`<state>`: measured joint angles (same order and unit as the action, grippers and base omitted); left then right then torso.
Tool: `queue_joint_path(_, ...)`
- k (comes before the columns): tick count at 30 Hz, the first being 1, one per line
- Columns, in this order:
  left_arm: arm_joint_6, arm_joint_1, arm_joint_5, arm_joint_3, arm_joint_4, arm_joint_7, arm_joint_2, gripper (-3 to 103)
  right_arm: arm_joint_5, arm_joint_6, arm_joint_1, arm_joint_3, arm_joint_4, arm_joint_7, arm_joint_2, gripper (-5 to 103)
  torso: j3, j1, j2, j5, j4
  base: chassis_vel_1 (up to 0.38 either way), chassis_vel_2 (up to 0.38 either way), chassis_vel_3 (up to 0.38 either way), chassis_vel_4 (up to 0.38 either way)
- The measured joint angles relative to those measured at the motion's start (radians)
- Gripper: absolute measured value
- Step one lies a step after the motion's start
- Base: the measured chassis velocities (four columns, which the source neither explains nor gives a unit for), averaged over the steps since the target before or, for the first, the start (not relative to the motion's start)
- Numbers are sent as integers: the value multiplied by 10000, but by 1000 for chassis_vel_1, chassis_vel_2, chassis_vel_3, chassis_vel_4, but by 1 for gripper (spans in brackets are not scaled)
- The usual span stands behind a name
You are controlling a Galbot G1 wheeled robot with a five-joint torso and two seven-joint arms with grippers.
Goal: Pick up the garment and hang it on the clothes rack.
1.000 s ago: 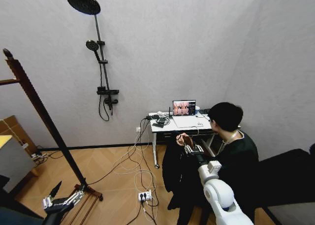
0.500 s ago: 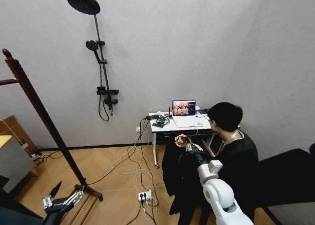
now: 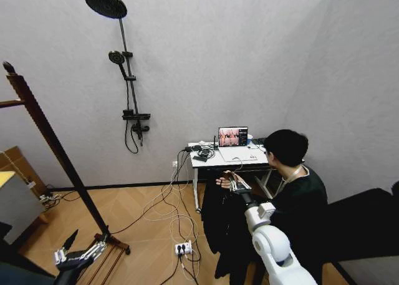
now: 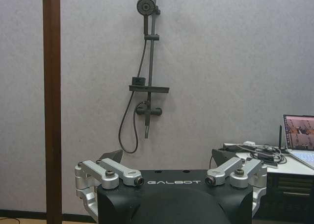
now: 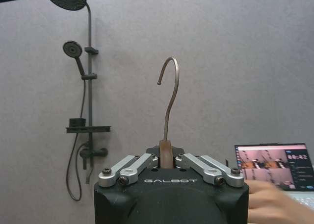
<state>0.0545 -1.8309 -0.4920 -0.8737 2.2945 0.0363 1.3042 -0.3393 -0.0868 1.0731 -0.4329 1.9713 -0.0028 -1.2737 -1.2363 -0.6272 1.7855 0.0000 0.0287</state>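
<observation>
White rounded shells cover the right arm [image 3: 274, 247], with a black segment running up to the right gripper [image 5: 165, 158]. Both wrists wear a black housing stamped GALBOT in pale letters. Silver linkage bars with dark hex screws drive the left gripper [image 4: 167, 158] fingers [image 4: 115, 155].

Setting: probably a robot test room staged as a home. Evidence: shower [image 3: 118, 60] mounted on a bare grey wall above dry wood floor [image 3: 143, 222]; white worktop [image 3: 227, 158] with open laptop [image 3: 233, 136]; loose cables and a power strip [image 3: 182, 248]; wooden rack [image 3: 56, 148].
</observation>
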Motion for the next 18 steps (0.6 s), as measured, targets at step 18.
queue_joint_path(18, 0, 0, 0, 0, 1, 1, 0, 100, -1150, 72, -3874, 2620, -1636, -41, 354, 10, -1, -1, -1, 0, 0, 0, 0, 0, 0)
